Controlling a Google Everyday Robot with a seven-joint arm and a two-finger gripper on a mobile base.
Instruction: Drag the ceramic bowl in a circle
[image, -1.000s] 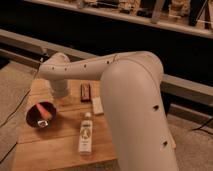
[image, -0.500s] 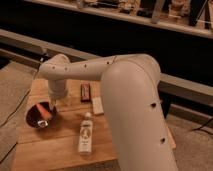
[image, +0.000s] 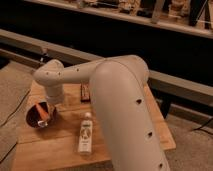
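The ceramic bowl (image: 36, 119) is a small, dark, glossy bowl at the left end of the wooden table (image: 55, 147), with an orange-red piece (image: 43, 111) inside it. My white arm reaches in from the right, and its wrist drops straight down to the bowl. The gripper (image: 50, 111) is at the bowl's right rim, low and mostly hidden below the wrist. Whether it touches the rim I cannot tell.
A pale bottle (image: 85, 135) lies on the table right of the bowl, pointing front to back. A small dark flat object (image: 86, 92) lies near the back edge. My bulky upper arm (image: 125, 110) covers the table's right side. The bowl is close to the left edge.
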